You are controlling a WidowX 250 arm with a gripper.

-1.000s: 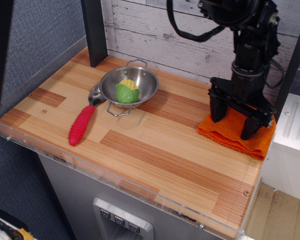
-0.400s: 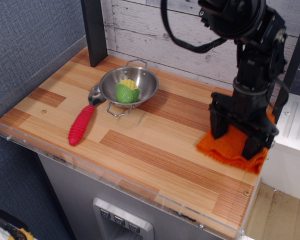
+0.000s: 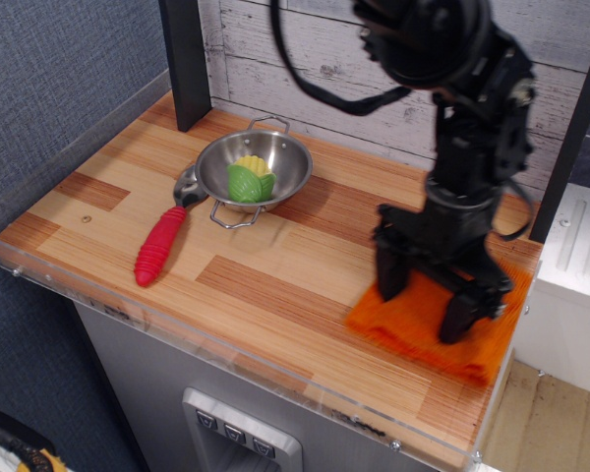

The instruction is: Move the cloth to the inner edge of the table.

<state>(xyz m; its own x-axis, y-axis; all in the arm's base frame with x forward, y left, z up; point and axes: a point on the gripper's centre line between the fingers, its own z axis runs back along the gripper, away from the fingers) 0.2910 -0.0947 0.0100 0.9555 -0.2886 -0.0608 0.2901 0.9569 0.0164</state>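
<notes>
The orange cloth (image 3: pixel 413 326) lies flat on the wooden table (image 3: pixel 275 285), near its front right corner. My black gripper (image 3: pixel 423 300) stands upright over the cloth with its two fingers spread wide, both tips pressing down on the fabric. One fingertip (image 3: pixel 389 283) rests at the cloth's left part, the other toward its right. The arm hides the cloth's middle and back edge.
A steel bowl (image 3: pixel 254 169) holding a yellow-green toy corn (image 3: pixel 249 180) sits at the back left. A red-handled spoon (image 3: pixel 160 246) lies beside it. A black post (image 3: pixel 185 61) stands at the back. A clear acrylic rim (image 3: pixel 226 359) runs along the front edge.
The gripper has dragged the cloth from the back right toward the front and left of the table. The bowl and spoon have not moved.
</notes>
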